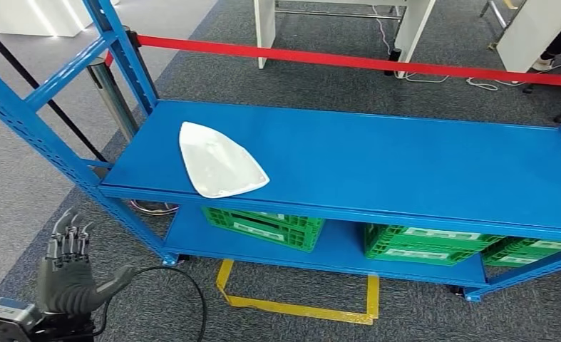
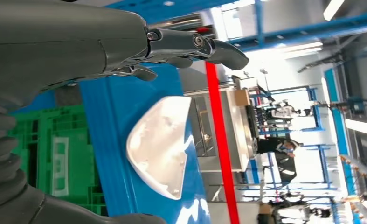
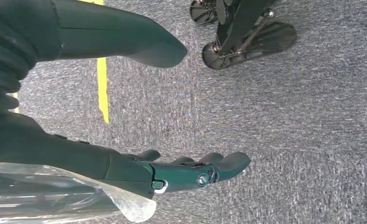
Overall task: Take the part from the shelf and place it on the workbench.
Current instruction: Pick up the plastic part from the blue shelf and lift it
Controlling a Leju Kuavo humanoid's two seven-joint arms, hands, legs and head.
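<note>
Part [image 1: 220, 161]: white, flat, rounded-triangular shell, lying on the upper shelf [image 1: 405, 164] of the blue rack, at the near left, one corner overhanging the near edge slightly. Nothing touches it.

Left hand [image 1: 67, 274]: low at the near left, well short of the rack and below the shelf level, fingers apart and pointing up, thumb out to the right, holding nothing. In the left wrist view the part [image 2: 160, 144] sits ahead of the fingers [image 2: 190, 44], clear air between.

Right hand [image 3: 181, 170]: hangs over grey carpet [image 3: 288, 116], fingers extended and spread from the thumb, nothing gripped. A clear film sits against its wrist cover; cannot tell what it is.

Workbench: cannot identify it with confidence in these views.

Risks, as judged:
- Part is thin and lies flat; fingers may fail to get under it and simply push it farther along the shelf.
- The overhanging corner is the likely entry point, but a nudge from below or the side could tip the part off the near edge onto the carpet or the green crates [image 1: 266, 226] beneath.
- The rising hand must clear the shelf's front lip and the left upright [image 1: 42, 139]; a clip there would knock the approach off.
- Glossy surface: loose grip may slip during carry.
</note>
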